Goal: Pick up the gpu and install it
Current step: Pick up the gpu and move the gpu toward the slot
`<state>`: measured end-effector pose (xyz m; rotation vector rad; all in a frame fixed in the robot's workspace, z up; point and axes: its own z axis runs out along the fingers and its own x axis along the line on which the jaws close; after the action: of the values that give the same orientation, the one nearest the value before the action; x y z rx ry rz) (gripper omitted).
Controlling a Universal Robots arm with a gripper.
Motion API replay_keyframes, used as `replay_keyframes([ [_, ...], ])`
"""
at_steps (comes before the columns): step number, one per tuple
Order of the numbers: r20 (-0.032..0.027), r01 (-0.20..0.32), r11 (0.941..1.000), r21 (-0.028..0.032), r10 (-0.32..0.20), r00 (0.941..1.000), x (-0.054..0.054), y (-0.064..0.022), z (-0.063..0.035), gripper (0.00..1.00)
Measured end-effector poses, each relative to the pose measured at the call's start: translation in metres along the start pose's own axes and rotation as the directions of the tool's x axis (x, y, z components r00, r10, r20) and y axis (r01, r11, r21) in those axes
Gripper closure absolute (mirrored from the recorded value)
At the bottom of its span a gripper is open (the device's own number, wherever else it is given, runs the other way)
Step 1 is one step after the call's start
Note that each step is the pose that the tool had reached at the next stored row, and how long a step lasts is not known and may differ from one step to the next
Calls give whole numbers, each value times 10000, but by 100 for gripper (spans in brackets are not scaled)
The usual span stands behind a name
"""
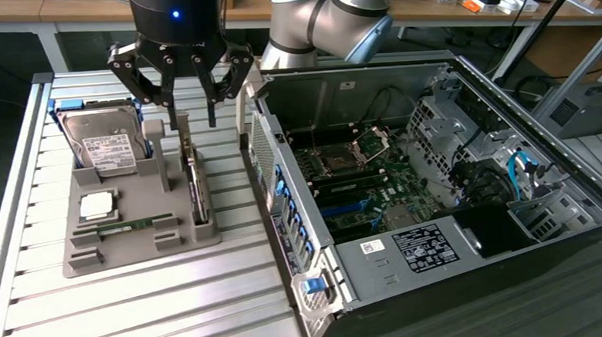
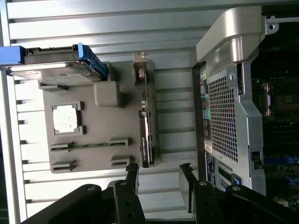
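Observation:
The gpu [image 1: 193, 178] stands on its long edge in a slot at the side of the grey holder [image 1: 130, 253] nearest the computer case, a thin dark card with a metal bracket at its far end. My gripper [image 1: 188, 116] hangs well above the card, open, its two fingers either side of the card's line and nothing between them. In the wrist view the gpu [image 2: 145, 135] lies a little ahead of the open gripper [image 2: 160, 171], apart from both fingertips [image 2: 133, 169].
The holder also carries a silver hard drive [image 1: 104, 144], a square CPU [image 1: 96, 204] and a narrow green RAM stick [image 1: 134, 225]. The opened computer case [image 1: 283, 216] with its motherboard [image 1: 359, 177] lies to the exterior view's right, close beside the holder, on a slatted metal table [image 1: 133, 316].

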<state>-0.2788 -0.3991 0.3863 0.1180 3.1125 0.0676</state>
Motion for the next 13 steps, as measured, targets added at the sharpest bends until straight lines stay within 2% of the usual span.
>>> replay_keyframes([
  [13, 0, 0, 10000, 0, 0, 10000, 0, -3, 25, 52],
])
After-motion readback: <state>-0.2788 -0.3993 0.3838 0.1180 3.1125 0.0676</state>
